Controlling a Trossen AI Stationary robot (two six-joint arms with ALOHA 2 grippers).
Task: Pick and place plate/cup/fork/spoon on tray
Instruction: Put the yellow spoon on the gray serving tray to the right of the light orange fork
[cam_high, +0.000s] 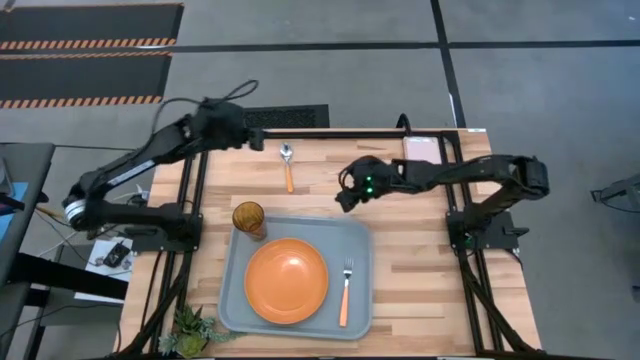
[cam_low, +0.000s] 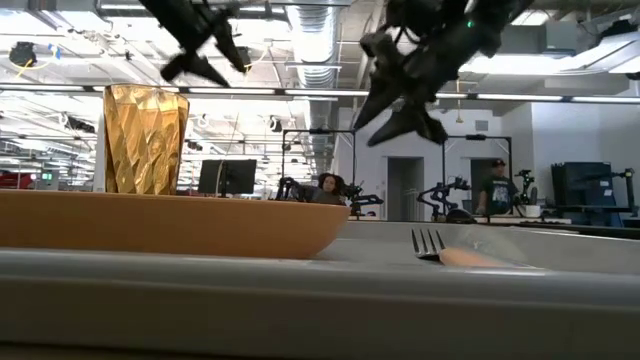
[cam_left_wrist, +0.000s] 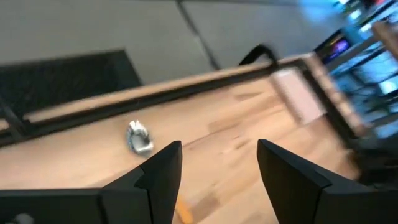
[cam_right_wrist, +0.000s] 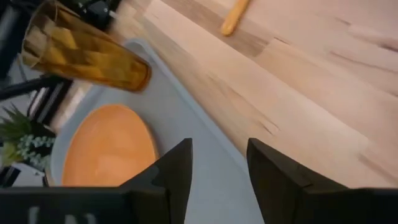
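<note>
Orange-handled spoon (cam_high: 288, 165) on bare wood; left fingers (cam_left_wrist: 163, 171) apart, right fingers (cam_right_wrist: 180, 163) apart, empty.

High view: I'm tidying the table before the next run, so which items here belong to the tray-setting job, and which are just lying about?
Job:
tray
plate, on tray
cup, on tray
fork, on tray
spoon, on the table, off tray

Lying about:
small plant
pinkish-white pad
</note>
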